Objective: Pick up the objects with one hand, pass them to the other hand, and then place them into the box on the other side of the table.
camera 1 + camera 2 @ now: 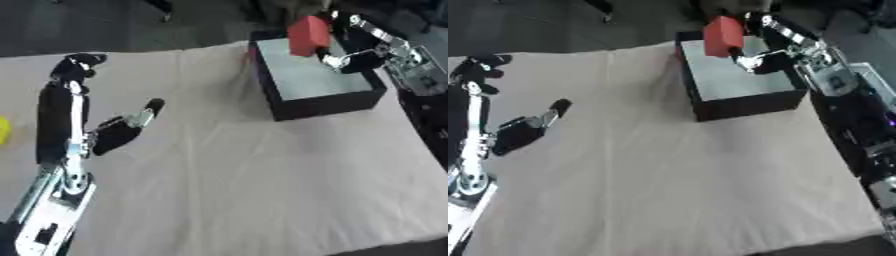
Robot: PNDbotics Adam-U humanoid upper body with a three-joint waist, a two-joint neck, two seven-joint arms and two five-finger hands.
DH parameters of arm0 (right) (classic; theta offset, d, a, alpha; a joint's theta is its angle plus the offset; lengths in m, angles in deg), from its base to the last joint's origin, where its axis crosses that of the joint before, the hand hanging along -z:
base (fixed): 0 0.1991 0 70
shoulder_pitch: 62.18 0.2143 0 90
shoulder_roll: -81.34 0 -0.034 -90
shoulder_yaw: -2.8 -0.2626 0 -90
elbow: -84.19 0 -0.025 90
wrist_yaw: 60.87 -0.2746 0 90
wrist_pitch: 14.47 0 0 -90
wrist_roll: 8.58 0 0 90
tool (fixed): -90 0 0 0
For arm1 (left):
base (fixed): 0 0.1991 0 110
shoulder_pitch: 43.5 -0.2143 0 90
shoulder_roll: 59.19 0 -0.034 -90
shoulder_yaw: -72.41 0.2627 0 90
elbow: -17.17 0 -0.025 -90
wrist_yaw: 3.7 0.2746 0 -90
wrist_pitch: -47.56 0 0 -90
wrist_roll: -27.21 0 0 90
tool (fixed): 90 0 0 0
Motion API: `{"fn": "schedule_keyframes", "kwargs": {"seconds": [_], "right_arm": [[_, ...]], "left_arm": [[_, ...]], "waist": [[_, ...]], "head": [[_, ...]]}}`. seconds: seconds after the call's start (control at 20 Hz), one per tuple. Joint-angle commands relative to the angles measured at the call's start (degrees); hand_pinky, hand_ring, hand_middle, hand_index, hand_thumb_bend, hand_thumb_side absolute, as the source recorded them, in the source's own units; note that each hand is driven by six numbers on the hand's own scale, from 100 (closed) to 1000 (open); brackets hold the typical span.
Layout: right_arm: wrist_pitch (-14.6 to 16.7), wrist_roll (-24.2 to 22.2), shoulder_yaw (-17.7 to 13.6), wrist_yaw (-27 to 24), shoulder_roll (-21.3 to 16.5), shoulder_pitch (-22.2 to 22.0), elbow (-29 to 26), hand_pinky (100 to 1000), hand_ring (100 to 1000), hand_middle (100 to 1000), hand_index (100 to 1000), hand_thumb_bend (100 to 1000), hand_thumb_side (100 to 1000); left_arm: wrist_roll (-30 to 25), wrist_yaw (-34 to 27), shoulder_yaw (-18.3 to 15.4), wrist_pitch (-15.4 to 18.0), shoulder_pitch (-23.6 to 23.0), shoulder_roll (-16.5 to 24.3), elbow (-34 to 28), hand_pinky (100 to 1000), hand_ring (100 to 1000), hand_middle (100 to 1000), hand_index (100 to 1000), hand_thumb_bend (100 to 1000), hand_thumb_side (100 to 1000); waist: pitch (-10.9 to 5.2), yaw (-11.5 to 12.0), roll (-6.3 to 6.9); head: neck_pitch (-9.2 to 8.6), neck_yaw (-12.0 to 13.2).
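Holding a red rectangular block (308, 35) in curled fingers, the right robot hand (337, 44) hangs over the far edge of a black open-topped box with a pale grey floor (315, 75). The block sits upright, its long axis roughly vertical, on the side of the robot hand that faces the box's far left corner, and it appears clear of the floor below. Judging from this, the coming release turns on the block being directly above the grey floor; it looks slightly near the far rim, so a small shift toward the box's middle may help. The left robot hand (118, 131) is held well away from the box above the cloth-covered table (245, 175), fingers straight and empty.
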Motion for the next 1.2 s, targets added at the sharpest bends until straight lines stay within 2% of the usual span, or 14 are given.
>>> {"fn": "schedule_keyframes", "kwargs": {"seconds": [0.05,0.4,0.6,0.7,0.85,0.9,1.0,1.2], "right_arm": [[0.1,2.5,-1.1,2.8,-3.0,0.9,2.9,994,845,578,536,100,107],[1.3,6.8,-1.4,7.4,-3.2,1.6,7.8,987,846,586,545,100,100],[2.8,7.5,-1.0,9.0,-2.8,1.8,8.5,987,863,620,583,100,100],[3.6,6.9,-0.8,9.3,-2.7,1.9,8.0,990,895,695,656,100,100],[4.6,5.9,-0.7,9.8,-2.8,2.0,7.2,1000,1000,888,885,100,100],[5.1,5.5,-0.7,10.5,-3.0,2.0,7.0,1000,1000,967,957,100,100],[5.7,5.1,-1.1,12.8,-3.2,2.0,6.8,1000,1000,1000,1000,100,100],[6.1,6.0,-1.5,18.1,-3.1,1.9,7.1,1000,1000,1000,1000,100,100]], "left_arm": [[-0.3,-0.4,0.3,0.1,0.6,1.1,-1.6,596,695,729,784,720,426],[-0.4,-1.0,0.5,0.2,0.7,1.1,-2.0,594,692,727,783,718,429],[-0.3,-1.0,0.5,0.2,0.6,1.1,-2.0,594,690,727,782,717,431],[-0.3,-1.1,0.5,0.1,0.6,1.0,-1.9,594,690,727,783,717,431],[-0.3,-1.2,0.6,0.0,0.5,1.1,-1.8,595,691,728,783,718,432],[-0.3,-1.2,0.6,0.0,0.5,1.1,-1.7,595,691,728,783,719,433],[-0.4,-1.3,0.6,0.0,0.5,1.1,-1.7,595,691,728,784,721,434],[-0.4,-1.3,0.6,0.0,0.6,1.2,-1.8,595,691,727,784,723,436]], "waist": [[-0.80,0.1,-0.01],[-0.45,0.7,0.06],[-0.40,0.8,-0.06],[-0.39,0.9,-0.09],[-0.41,0.9,-0.10],[-0.42,0.9,-0.10],[-0.45,0.8,-0.08],[-0.46,0.8,-0.01]], "head": [[-0.40,-0.4],[-0.32,-0.8],[-0.15,-0.8],[0.02,-0.8],[0.19,-0.8],[0.22,-0.8],[0.28,-0.8],[0.40,-0.8]]}}
